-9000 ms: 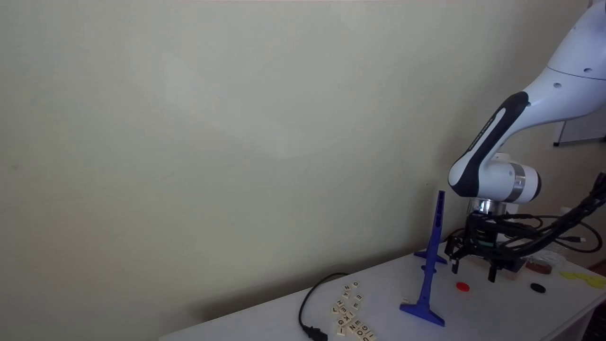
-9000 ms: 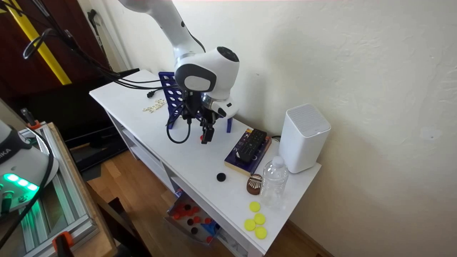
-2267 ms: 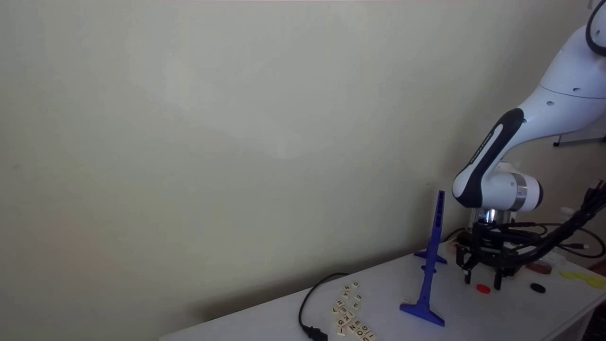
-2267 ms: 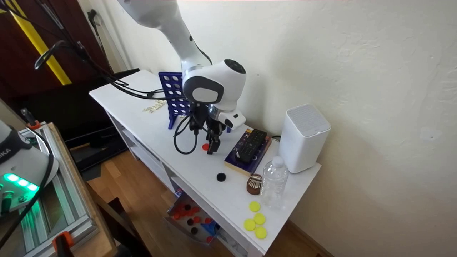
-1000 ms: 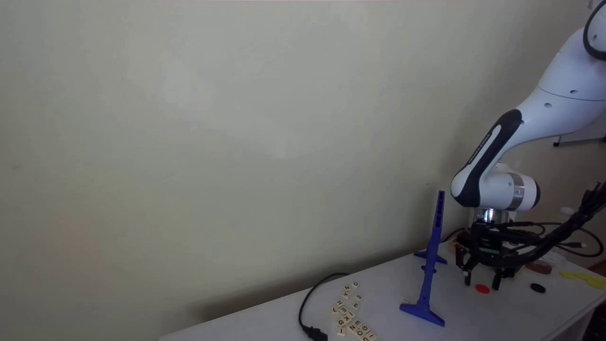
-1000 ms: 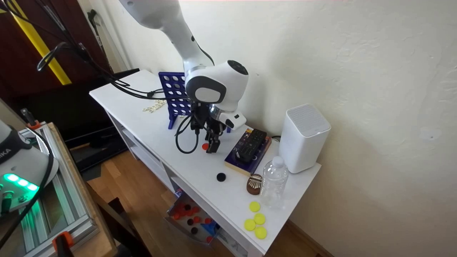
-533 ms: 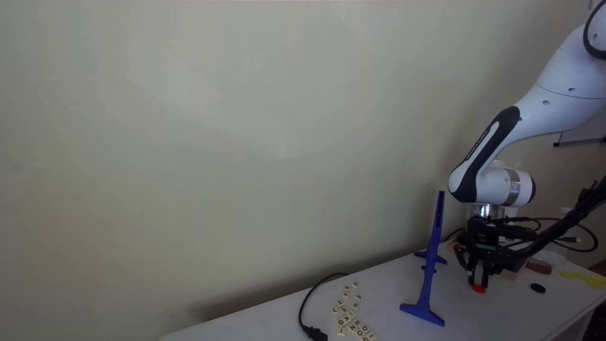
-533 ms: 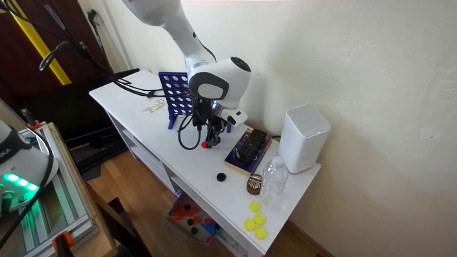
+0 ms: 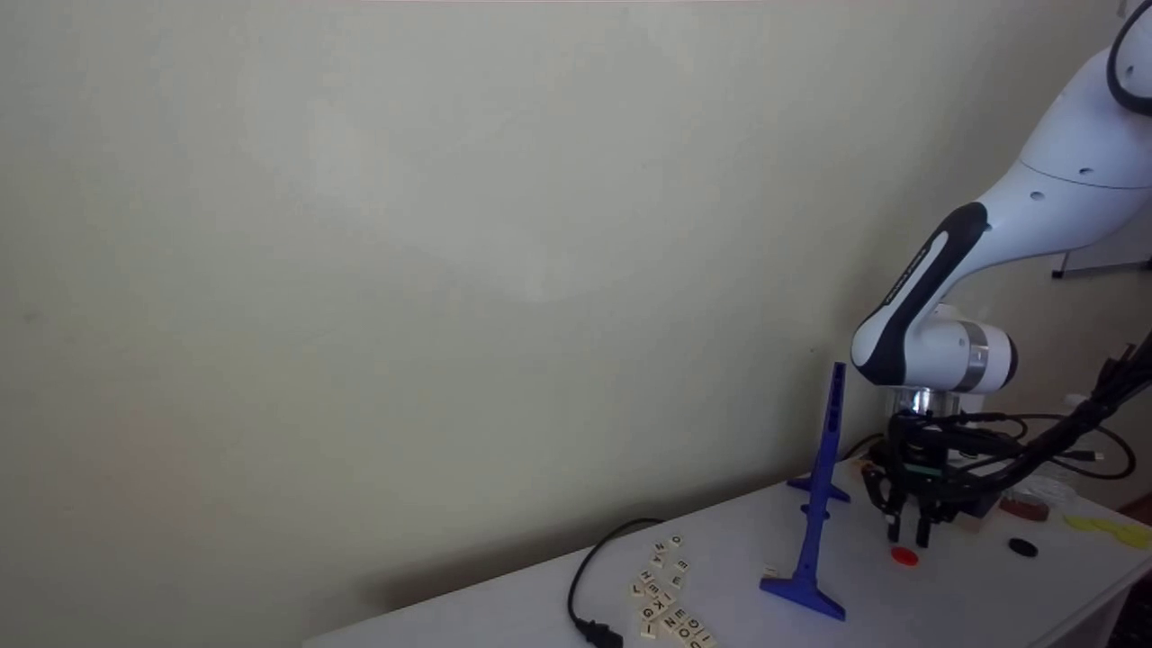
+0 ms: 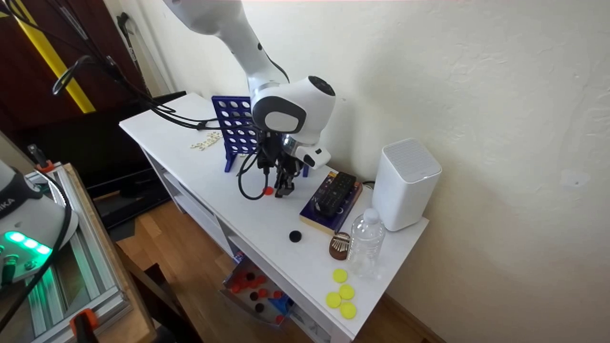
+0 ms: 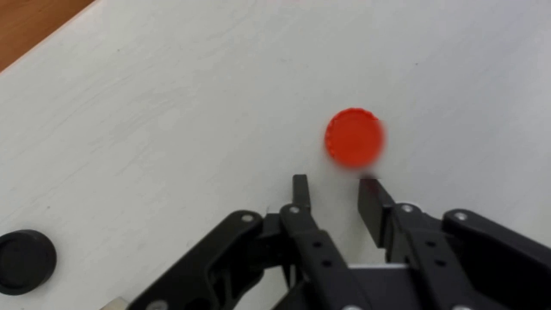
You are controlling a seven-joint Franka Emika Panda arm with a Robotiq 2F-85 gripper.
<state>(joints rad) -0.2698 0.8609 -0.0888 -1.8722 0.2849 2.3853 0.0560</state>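
Fingers (image 11: pixel 374 206) of the Robotiq gripper (image 11: pixel 333 177) stand partly apart in the wrist view, a narrow gap between them with white tabletop (image 11: pixel 193 107) showing through and nothing gripped. A red game disc (image 11: pixel 354 137) lies flat just ahead of the tips, outside the gap. A black game disc (image 11: pixel 26 261) sits well out to the gripper's side, partly out of view; far ahead, the tabletop's straight edge runs slantwise with wooden floor (image 11: pixel 34 26) past it.

In an exterior view, the gripper points down close over the tabletop, the red disc just beside its tips. A blue Connect Four frame (image 9: pixel 819 504) stands upright near it, with a strip of tabletop between the frame's feet and the fingers. On the frame's far side from the gripper lie letter tiles (image 9: pixel 658 605) and a black power cord (image 9: pixel 601 633). A wall (image 9: pixel 450 270) bounds the back edge.

In an exterior view, a book (image 10: pixel 312 213) carrying a remote control (image 10: pixel 336 194) lies near the gripper, on the side away from the frame. Farther that way come a thumb piano (image 10: pixel 339 246), a plastic bottle (image 10: pixel 367 245), a white grille-topped box (image 10: pixel 405 195) and yellow discs (image 10: pixel 347 291). The long front edge runs past the gripper opposite the wall.
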